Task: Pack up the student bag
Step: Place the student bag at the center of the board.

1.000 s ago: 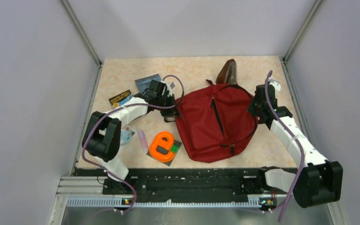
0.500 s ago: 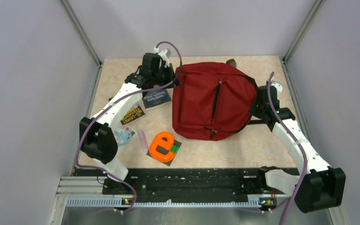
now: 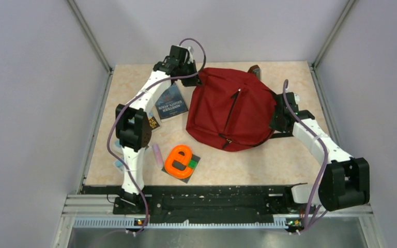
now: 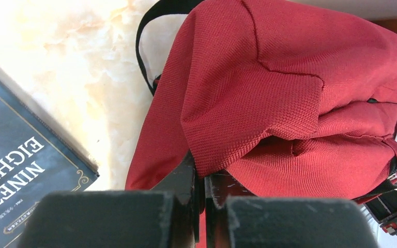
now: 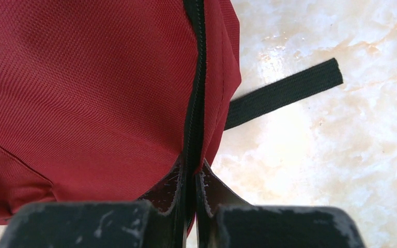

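Nearest the arm bases, well short of both grippers, an orange plastic letter "e" [image 3: 178, 159] lies on a dark square card [image 3: 192, 166], with a pale pink tube [image 3: 157, 154] just to its left on the beige marble-patterned tabletop [image 3: 289, 160]. Farther in, the right gripper [image 3: 277, 117] meets the right edge of the student bag [image 3: 232, 111], a large dark red fabric backpack. The wrist view shows the right gripper [image 5: 190, 175] with its jaws pressed together on the bag's black zipper seam [image 5: 194, 77]. The red cloth [image 5: 82, 88] spreads to the left of the fingers, and a flat black webbing strap [image 5: 284, 93] lies on the table to their right. The bag occupies the middle of the table between the two grippers, a black zipper [image 3: 230, 113] running diagonally down its face. A dark blue hardcover book with pale lettering [image 3: 170, 102] lies nearer than the left gripper and just left of the bag. The left gripper [image 3: 195, 77] is at the bag's far left corner. Its wrist view shows the left gripper [image 4: 202, 178] clamped on a fold of the red fabric [image 4: 269, 93], the bag bulking ahead and to the right, a black strap loop [image 4: 143, 51] beyond the fold, and the book [image 4: 15, 155] to the left. Past the bag's far edge a brown object [image 3: 255, 69] shows, mostly hidden.
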`<state>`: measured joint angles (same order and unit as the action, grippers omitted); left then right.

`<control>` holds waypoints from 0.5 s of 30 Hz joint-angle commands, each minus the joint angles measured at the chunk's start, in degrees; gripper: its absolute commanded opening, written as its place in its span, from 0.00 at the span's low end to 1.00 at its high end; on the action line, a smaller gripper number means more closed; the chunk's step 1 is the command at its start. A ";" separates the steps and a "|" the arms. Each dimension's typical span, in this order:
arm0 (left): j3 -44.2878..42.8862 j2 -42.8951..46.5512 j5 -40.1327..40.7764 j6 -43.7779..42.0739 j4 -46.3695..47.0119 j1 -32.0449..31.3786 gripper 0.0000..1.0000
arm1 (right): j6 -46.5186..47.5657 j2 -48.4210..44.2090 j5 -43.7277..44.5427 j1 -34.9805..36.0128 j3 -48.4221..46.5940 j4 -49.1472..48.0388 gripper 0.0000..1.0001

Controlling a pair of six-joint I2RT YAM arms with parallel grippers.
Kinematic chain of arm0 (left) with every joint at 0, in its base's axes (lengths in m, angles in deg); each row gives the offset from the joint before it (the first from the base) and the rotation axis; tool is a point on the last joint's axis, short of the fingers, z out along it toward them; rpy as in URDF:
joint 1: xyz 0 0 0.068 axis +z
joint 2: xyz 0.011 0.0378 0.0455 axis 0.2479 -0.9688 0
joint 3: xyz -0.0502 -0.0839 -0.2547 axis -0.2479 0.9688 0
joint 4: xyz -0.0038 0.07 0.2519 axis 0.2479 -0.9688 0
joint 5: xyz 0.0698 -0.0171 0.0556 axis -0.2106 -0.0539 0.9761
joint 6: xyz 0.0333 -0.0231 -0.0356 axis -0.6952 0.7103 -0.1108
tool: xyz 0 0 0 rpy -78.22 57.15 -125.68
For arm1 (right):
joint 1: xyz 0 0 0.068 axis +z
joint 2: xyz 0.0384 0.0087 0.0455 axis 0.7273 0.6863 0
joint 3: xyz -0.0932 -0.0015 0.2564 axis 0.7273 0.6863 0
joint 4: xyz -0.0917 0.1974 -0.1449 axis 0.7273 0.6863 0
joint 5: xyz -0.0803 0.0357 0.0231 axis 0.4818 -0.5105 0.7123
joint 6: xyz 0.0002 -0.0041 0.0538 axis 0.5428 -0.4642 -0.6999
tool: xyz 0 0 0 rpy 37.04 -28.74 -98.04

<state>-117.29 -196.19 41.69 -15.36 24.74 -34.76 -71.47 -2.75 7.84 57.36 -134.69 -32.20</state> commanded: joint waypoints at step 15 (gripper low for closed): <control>4.83 6.69 11.46 -4.30 9.35 1.85 0.66 | 4.26 -4.54 0.42 -0.10 -4.34 1.96 0.69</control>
<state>-117.71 -197.13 47.99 -16.25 24.26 -33.42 -68.37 -1.77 5.61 57.36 -135.53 -30.78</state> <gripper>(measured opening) 0.558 0.648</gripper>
